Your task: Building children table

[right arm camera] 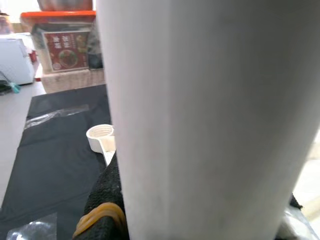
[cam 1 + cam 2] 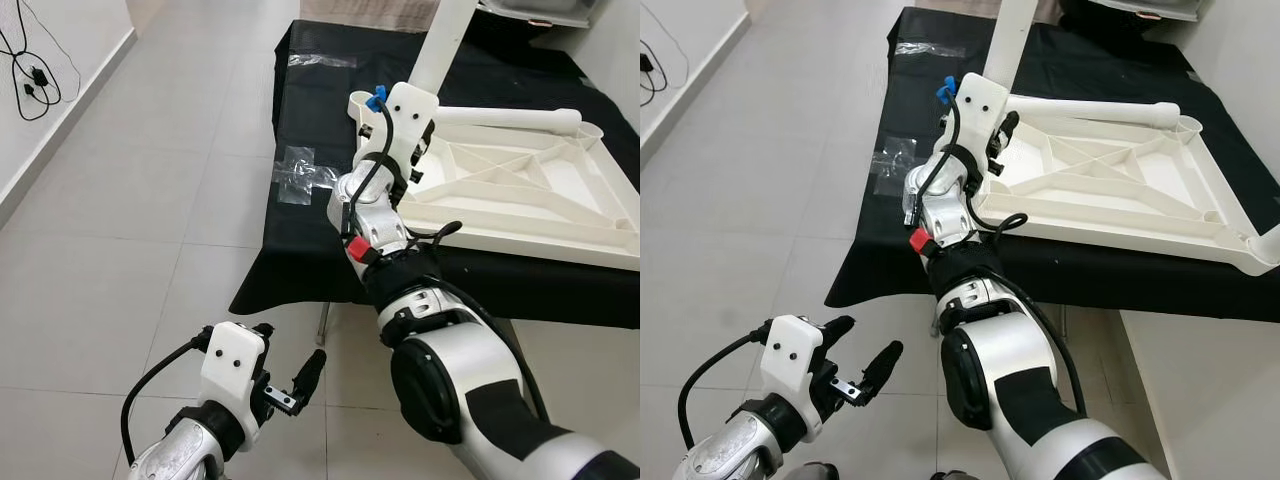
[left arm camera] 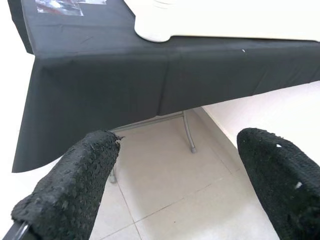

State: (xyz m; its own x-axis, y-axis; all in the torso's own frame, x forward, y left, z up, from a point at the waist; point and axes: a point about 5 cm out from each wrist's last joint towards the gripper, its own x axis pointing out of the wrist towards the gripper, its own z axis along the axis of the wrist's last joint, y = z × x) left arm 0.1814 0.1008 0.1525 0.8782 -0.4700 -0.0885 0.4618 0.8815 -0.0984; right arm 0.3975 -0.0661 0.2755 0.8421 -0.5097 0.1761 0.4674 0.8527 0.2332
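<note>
The floor (image 2: pixel 150 200) has big pale tiles. A black cloth (image 2: pixel 300 240) hangs off a table. Black cords (image 2: pixel 30 70) lie by the white wall (image 2: pixel 40 130).

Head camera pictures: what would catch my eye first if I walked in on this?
Probably the white table top, lying upside down on a black-draped table, ribs showing. The right tool grips a white leg standing up at the top's near-left corner, while a second leg lies across its far edge. Lower down, the left tool hangs open over the tiled floor.
</note>
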